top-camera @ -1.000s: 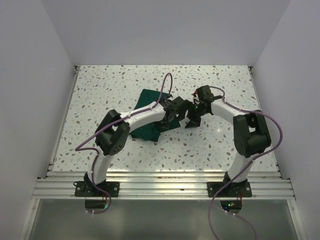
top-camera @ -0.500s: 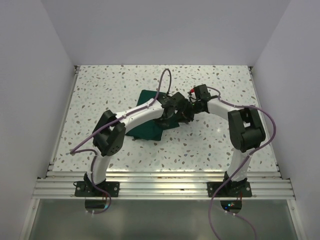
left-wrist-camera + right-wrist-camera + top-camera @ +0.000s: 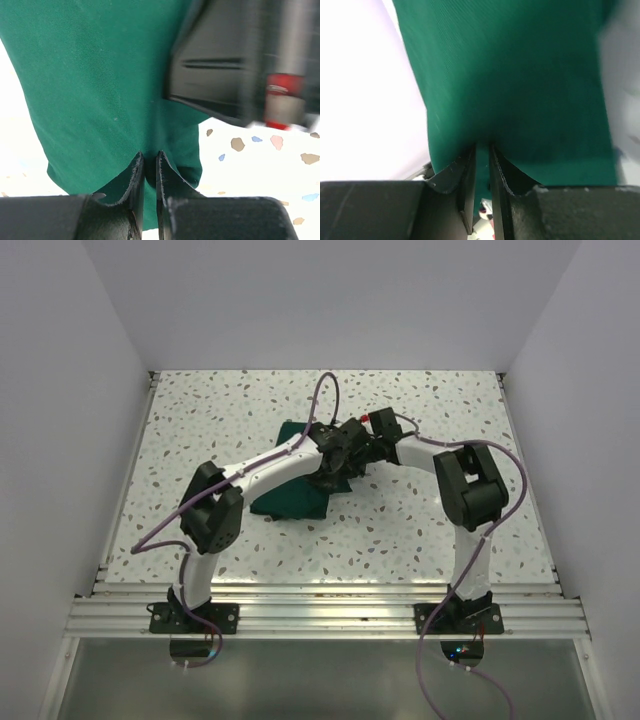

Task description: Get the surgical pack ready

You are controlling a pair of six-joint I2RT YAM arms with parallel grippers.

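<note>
**Near edge, 6 o'clock in the overhead view.** Both arms are bolted to the rail. The left arm (image 3: 265,472) reaches toward 1 o'clock and the right arm (image 3: 470,490) folds back toward 10 o'clock. This brings the two wrists together over one spot near the middle of the table (image 3: 200,420).

**Mid-table.** The green drape (image 3: 290,498) lies as a folded bundle just to the 9 o'clock side of centre. Its 3 o'clock portion is hidden under the wrists. No tray, instruments, gauze or packets show in any view, and whether they lie inside the bundle cannot be told.

**Left gripper (image 3: 149,157).** The jaws are nearly together, clenched on a fold of the drape, with cloth drawn up between the pads.

**Right gripper (image 3: 482,150).** It is likewise pinched onto the cloth, with a thin layer caught between the fingers. Its housing stands just beside the left gripper, at 2 o'clock in the left wrist view.

**Assessment.** Two holds set side by side on the same edge suggest the layer is meant to be carried as one flap. Keeping it taut between the grippers would stop it sagging or bunching. The step is judged to be folding or unfolding a drape flap; which of the two cannot be told. The risk is that such thin pinches may slip if the arms part unevenly.
</note>
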